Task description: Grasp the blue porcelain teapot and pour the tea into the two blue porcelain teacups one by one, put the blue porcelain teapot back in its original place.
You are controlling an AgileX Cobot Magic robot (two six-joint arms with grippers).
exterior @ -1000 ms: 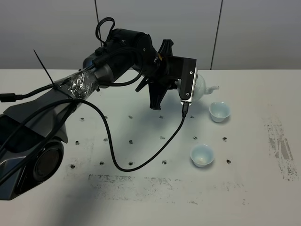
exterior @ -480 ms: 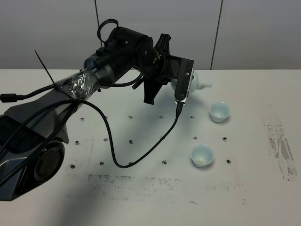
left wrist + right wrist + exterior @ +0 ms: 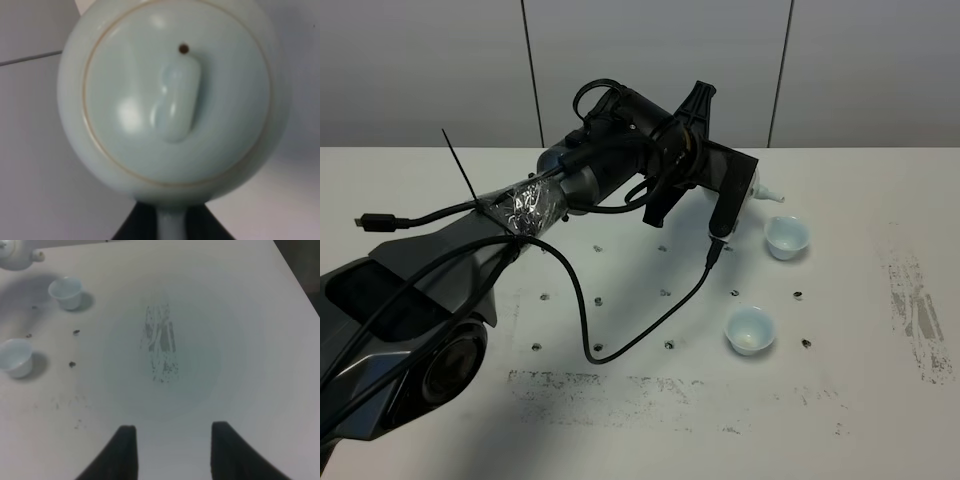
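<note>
The blue porcelain teapot [image 3: 175, 95] fills the left wrist view, lid and knob facing the camera. My left gripper [image 3: 170, 225] is shut on its loop handle. From the exterior high view, the arm hides most of the teapot [image 3: 766, 191]; only its spout shows, held off the table just behind the far teacup [image 3: 787, 237]. The near teacup [image 3: 750, 330] stands closer to the front. The right wrist view shows both teacups [image 3: 65, 291] [image 3: 15, 356] and part of the teapot [image 3: 12, 255]. My right gripper [image 3: 172, 432] hangs open over bare table, holding nothing.
A black cable [image 3: 650, 320] loops from the left wrist down onto the table in front of the arm. Scuffed grey marks [image 3: 915, 310] lie on the white table at the right, and small holes dot its middle. A grey wall stands behind.
The left arm has swung right and turned, carrying the teapot right toward the far teacup. The cups have not moved.
</note>
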